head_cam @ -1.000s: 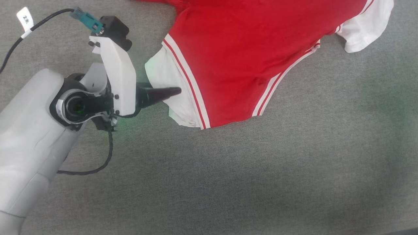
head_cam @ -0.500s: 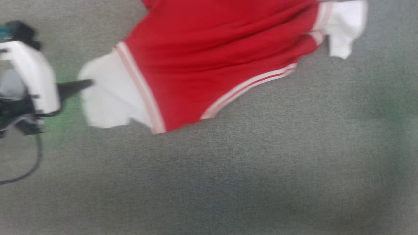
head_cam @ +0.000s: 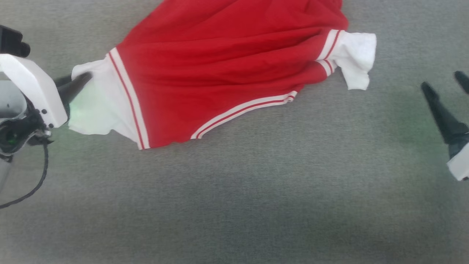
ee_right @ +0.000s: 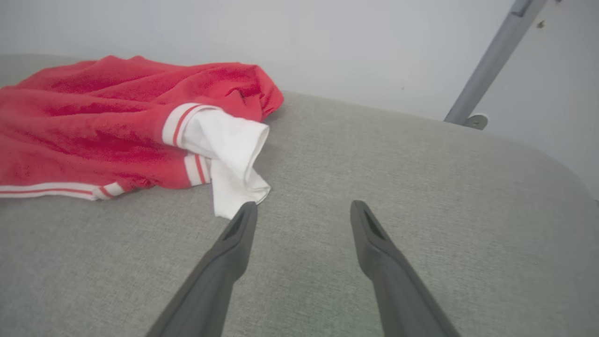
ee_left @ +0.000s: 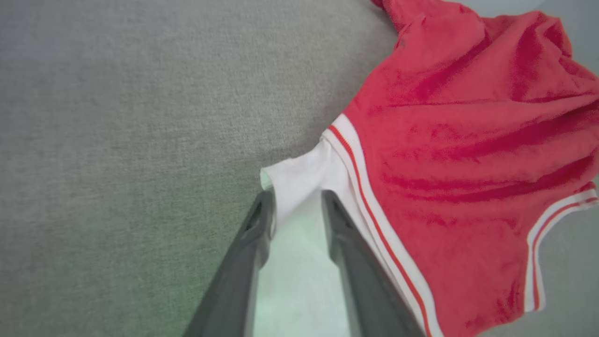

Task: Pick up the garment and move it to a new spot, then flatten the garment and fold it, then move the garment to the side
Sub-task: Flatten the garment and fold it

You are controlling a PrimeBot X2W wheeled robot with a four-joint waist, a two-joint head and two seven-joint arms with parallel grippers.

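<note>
Garment (head_cam: 227,69) is spread left-to-right across the far worktop (head_cam: 256,201), red and rumpled, striped hem (head_cam: 242,110) nearest. Left jaws are held part-open astride the left white sleeve (head_cam: 91,106); right jaws are spread wide, empty.

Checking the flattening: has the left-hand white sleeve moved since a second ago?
Yes: sleeve drawn leftward, away from the striped trim; the table bears no marks.

Left claw (head_cam: 86,76) is showing dark tapered fingers (head_cam: 69,90), a white angular bracket (head_cam: 33,88) carrying small dark screws (head_cam: 44,111), and a black cable (head_cam: 42,176) looping beneath. Right claw (head_cam: 441,80) is showing matching dark fingers on a white base (head_cam: 460,165).
</note>
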